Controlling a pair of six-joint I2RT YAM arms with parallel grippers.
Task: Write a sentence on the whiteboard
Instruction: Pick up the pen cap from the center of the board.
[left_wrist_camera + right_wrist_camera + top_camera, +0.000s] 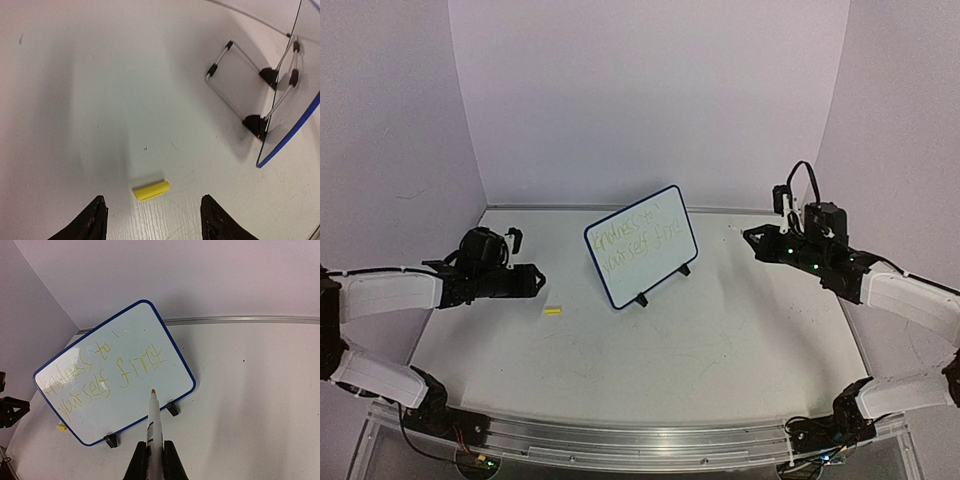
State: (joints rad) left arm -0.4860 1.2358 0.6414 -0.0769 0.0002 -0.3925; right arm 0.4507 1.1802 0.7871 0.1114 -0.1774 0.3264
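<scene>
Step in hand, as you can judge it: writing looks done or nearly so. The sentence stands in two faint yellow-green lines on the whiteboard; the lower line reads roughly "yourself first", and the upper one is too pale to be sure of.

Whiteboard: on its wire stand and clip feet at the middle of the table, toward the far edge. The face leans back and looks toward the near edge. Its long axis runs slantwise, with the left end nearer you and the right end toward the far edge.

Right gripper: fingers clamped on the marker, which is uncapped. The marker's long axis runs straight out from the jaws, tip pointing at the lower part of the board, under the last word. You cannot tell tip contact from the wrist view; from above, the gripper sits apart from the board's right edge.

Left gripper: fingers apart, holding nothing, low over the table's left side. The yellow cap lies flat just ahead of and between them.

Next move, probably: recover the cap. Note that its long axis runs nearly in line with the gap between the fingers, so closing as they stand would catch it end to end. Turn the wrist first, then lower and close across its width, and keep clear of the stand's wire loop to the right
</scene>
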